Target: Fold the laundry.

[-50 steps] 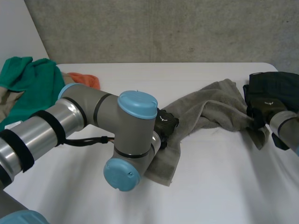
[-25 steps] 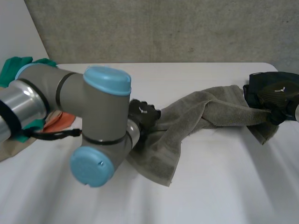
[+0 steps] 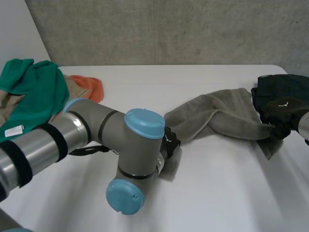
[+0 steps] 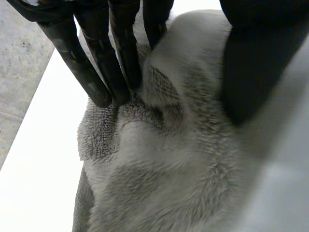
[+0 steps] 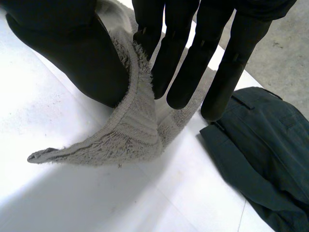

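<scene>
A grey towel (image 3: 217,116) lies stretched across the white table (image 3: 231,193). My left hand (image 3: 170,140) is at its near left end, partly behind my own arm. In the left wrist view its straight fingers (image 4: 96,63) rest their tips on the towel (image 4: 169,169), the thumb stands apart, and a hump of cloth rises between them. My right hand (image 3: 282,108) is at the towel's right end. There the towel's edge (image 5: 140,130) is pinched between its thumb and fingers (image 5: 193,63) and lifted off the table.
A dark garment (image 3: 285,84) lies at the far right, just behind my right hand, and beside its fingertips (image 5: 260,145). Green (image 3: 34,92), orange (image 3: 89,87) and beige (image 3: 9,104) cloths are heaped at the far left. My left arm crosses the table's near middle.
My left arm swung out to the left and came back toward the middle. Its hand loosened on the towel's left end. The towel's near corner now lies under that arm.
</scene>
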Robot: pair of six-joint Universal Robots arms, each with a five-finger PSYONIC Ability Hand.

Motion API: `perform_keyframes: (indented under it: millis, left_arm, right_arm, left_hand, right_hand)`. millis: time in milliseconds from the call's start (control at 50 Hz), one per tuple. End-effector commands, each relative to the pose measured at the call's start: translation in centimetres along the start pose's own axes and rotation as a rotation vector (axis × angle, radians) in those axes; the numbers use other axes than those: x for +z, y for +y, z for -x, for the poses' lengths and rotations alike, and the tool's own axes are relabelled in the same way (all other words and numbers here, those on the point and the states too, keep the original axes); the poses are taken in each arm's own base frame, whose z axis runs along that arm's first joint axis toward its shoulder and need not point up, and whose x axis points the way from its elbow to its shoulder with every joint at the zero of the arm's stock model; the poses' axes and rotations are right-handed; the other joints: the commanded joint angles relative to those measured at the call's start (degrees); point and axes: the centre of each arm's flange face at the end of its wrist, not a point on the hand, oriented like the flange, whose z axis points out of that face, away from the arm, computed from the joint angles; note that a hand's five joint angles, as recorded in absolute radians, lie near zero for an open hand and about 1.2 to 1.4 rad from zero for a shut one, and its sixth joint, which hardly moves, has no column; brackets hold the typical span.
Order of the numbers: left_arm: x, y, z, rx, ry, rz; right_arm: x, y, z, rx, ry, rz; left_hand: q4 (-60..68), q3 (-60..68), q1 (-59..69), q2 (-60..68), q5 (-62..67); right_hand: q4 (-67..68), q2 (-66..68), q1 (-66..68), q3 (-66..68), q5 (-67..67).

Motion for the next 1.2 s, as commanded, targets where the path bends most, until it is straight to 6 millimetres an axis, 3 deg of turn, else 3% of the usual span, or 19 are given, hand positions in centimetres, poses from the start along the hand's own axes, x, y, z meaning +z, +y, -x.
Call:
perform_keyframes:
  millis: [20, 60, 160, 220, 300, 360, 460, 540, 600, 680, 760, 780, 840, 860, 940, 1000, 1060, 1140, 1200]
  left_arm:
    - [0.3, -0.3, 0.8, 0.043, -0.038, 0.016]
    - [-0.4, -1.1, 2.1, 0.019, -0.084, 0.003]
    - [-4.3, -3.6, 7.9, -0.118, -0.23, -0.099]
    - [-6.3, -3.2, 11.2, -0.178, -0.282, -0.127]
    - [-8.0, -1.6, 14.0, -0.232, -0.29, -0.134]
    - [-8.0, 0.0, 14.6, -0.256, -0.251, -0.116]
    - [-6.6, 4.5, 14.9, -0.314, -0.132, -0.01]
    - [-4.9, 7.7, 15.1, -0.364, -0.084, 0.092]
    - [-3.7, 8.6, 15.9, -0.377, -0.097, 0.113]
    - [-1.9, 7.2, 19.2, -0.369, -0.193, 0.04]
    - [-1.9, 2.9, 24.3, -0.365, -0.357, -0.144]
    - [-2.6, 0.4, 26.9, -0.358, -0.445, -0.26]
    - [-4.5, -3.5, 30.9, -0.337, -0.607, -0.464]
    - [-6.3, -6.0, 33.4, -0.323, -0.717, -0.604]
    - [-9.9, -9.0, 37.3, -0.327, -0.906, -0.835]
    - [-10.8, -9.4, 37.7, -0.341, -0.933, -0.856]
    - [-10.6, -9.1, 37.3, -0.346, -0.903, -0.826]
    - [-8.5, -6.4, 35.9, -0.374, -0.826, -0.698]
    - [-6.3, -3.3, 34.0, -0.398, -0.753, -0.58]
  right_arm:
    - [0.0, 0.3, -0.2, -0.001, 0.017, -0.001]
    - [-0.4, 0.1, -0.6, -0.004, 0.034, -0.009]
    - [-1.5, -0.8, -2.1, -0.019, 0.08, -0.036]
    - [-2.5, -1.4, -2.7, -0.062, 0.096, -0.036]
    - [-4.2, -1.2, -1.3, -0.169, -0.003, 0.029]
    - [-5.2, -0.6, 0.0, -0.251, -0.106, 0.086]
    - [-6.3, 0.9, 3.4, -0.45, -0.322, 0.163]
    - [-4.9, 1.4, 4.7, -0.504, -0.339, 0.165]
    - [-3.3, 1.0, 4.6, -0.522, -0.276, 0.153]
    - [-0.7, -2.0, 3.1, -0.522, -0.077, 0.066]
    - [1.3, -8.1, -0.3, -0.452, 0.207, -0.141]
    - [1.4, -11.1, -2.0, -0.403, 0.335, -0.253]
    - [0.7, -15.5, -4.5, -0.32, 0.509, -0.439]
    - [-0.2, -17.9, -6.0, -0.264, 0.608, -0.562]
    - [-2.7, -22.1, -7.6, -0.174, 0.735, -0.819]
    - [-4.0, -23.4, -7.1, -0.172, 0.754, -0.904]
    - [-4.3, -23.1, -6.2, -0.183, 0.721, -0.896]
    - [-3.7, -21.3, -4.5, -0.207, 0.629, -0.855]
    - [-2.8, -19.0, -2.8, -0.215, 0.54, -0.794]
  left_hand:
    - [52.16, 52.3, 50.97, 52.2, 52.14]
    - [52.16, 52.3, 50.97, 52.2, 52.14]
    - [52.16, 52.3, 50.97, 52.2, 52.14]
    - [52.16, 52.3, 50.97, 52.2, 52.14]
    - [52.16, 52.3, 50.97, 52.2, 52.14]
    - [52.16, 52.3, 50.97, 52.2, 52.14]
    - [52.16, 52.3, 50.97, 52.2, 52.14]
    - [52.16, 52.3, 50.97, 52.2, 52.14]
    - [52.16, 52.3, 50.97, 52.2, 52.14]
    - [52.16, 52.3, 50.97, 52.2, 52.14]
    - [52.16, 52.3, 50.97, 52.2, 52.14]
    - [52.16, 52.3, 50.97, 52.2, 52.14]
    - [52.16, 52.3, 50.97, 52.2, 52.14]
    - [52.16, 52.3, 50.97, 52.2, 52.14]
    - [52.16, 52.3, 50.97, 52.2, 52.14]
    - [52.16, 52.3, 50.97, 52.2, 52.14]
    - [52.16, 52.3, 50.97, 52.2, 52.14]
    - [52.16, 52.3, 50.97, 52.2, 52.14]
    - [52.16, 52.3, 50.97, 52.2, 52.14]
  right_hand:
    - [11.73, 12.74, 14.88, 12.22, 13.06]
    - [11.73, 12.74, 14.88, 12.22, 13.06]
    - [11.73, 12.74, 14.88, 12.22, 13.06]
    - [11.73, 12.74, 14.88, 12.22, 13.06]
    - [11.73, 12.74, 14.88, 12.22, 13.06]
    - [11.73, 12.74, 14.88, 12.22, 13.06]
    - [11.73, 12.74, 14.88, 12.22, 13.06]
    - [11.73, 12.74, 14.88, 12.22, 13.06]
    - [11.73, 12.74, 14.88, 12.22, 13.06]
    - [11.73, 12.74, 14.88, 12.22, 13.06]
    - [11.73, 12.74, 14.88, 12.22, 13.06]
    - [11.73, 12.74, 14.88, 12.22, 13.06]
    - [11.73, 12.74, 14.88, 12.22, 13.06]
    - [11.73, 12.74, 14.88, 12.22, 13.06]
    - [11.73, 12.74, 14.88, 12.22, 13.06]
    - [11.73, 12.74, 14.88, 12.22, 13.06]
    - [11.73, 12.74, 14.88, 12.22, 13.06]
    - [11.73, 12.74, 14.88, 12.22, 13.06]
    - [11.73, 12.74, 14.88, 12.22, 13.06]
